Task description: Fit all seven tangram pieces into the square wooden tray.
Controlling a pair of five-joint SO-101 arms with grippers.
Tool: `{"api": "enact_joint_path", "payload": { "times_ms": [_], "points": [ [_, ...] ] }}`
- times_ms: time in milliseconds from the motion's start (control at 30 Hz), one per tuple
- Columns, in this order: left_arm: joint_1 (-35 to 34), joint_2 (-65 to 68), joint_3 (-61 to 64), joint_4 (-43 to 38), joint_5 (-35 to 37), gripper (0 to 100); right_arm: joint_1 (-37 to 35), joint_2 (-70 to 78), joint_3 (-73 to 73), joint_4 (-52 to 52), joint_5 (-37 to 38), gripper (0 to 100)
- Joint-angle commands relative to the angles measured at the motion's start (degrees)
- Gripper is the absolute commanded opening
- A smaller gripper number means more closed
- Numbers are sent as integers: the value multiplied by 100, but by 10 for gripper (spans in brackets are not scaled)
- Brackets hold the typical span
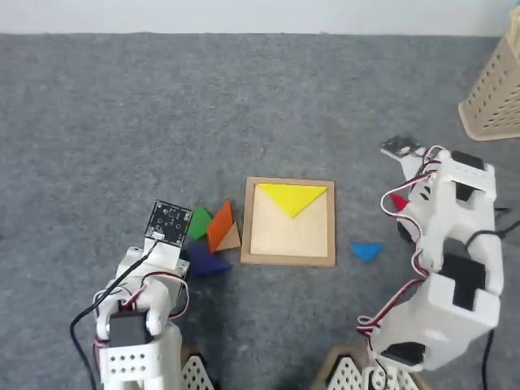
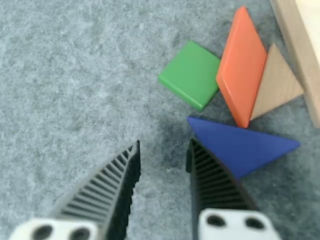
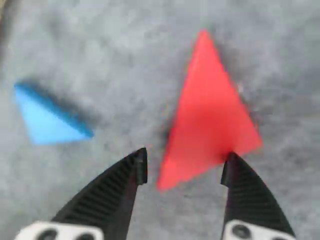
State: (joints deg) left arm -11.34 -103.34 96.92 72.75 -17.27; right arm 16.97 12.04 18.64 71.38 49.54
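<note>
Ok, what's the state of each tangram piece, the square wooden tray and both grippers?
Square wooden tray: holds one piece.
Yellow triangle: flat in tray.
Green square: loose, outside tray.
Orange parallelogram: loose, outside tray.
Plain wooden triangle: loose, outside tray.
Dark blue triangle: loose, outside tray.
Light blue triangle: loose, outside tray.
Red triangle: outside tray, ungripped.
Left gripper: open, empty.
Right gripper: open, empty.

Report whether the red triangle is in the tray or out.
Out: the red triangle lies on the grey mat, partly inside the open right pincer.

Red triangle mostly hidden behind right arm; tray fully in view
</note>
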Motion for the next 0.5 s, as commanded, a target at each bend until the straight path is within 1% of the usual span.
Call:
{"api": "enact_joint_path", "payload": {
  "times_ms": [0, 100, 267, 367, 467],
  "points": [
    [18, -105, -31, 26, -9, 150, 136, 145, -237, -391, -642, 247],
    [18, -105, -31, 26, -9, 150, 119, 66, -264, -356, -686, 247],
    [18, -105, -31, 26, -9, 150, 154, -664, -229, -286, -695, 248],
    [18, -105, -31, 26, -9, 150, 163, -954, -237, -154, -695, 302],
    [18, -105, -31, 26, -9, 150, 171, -857, -264, -286, -677, 355]
  ]
}}
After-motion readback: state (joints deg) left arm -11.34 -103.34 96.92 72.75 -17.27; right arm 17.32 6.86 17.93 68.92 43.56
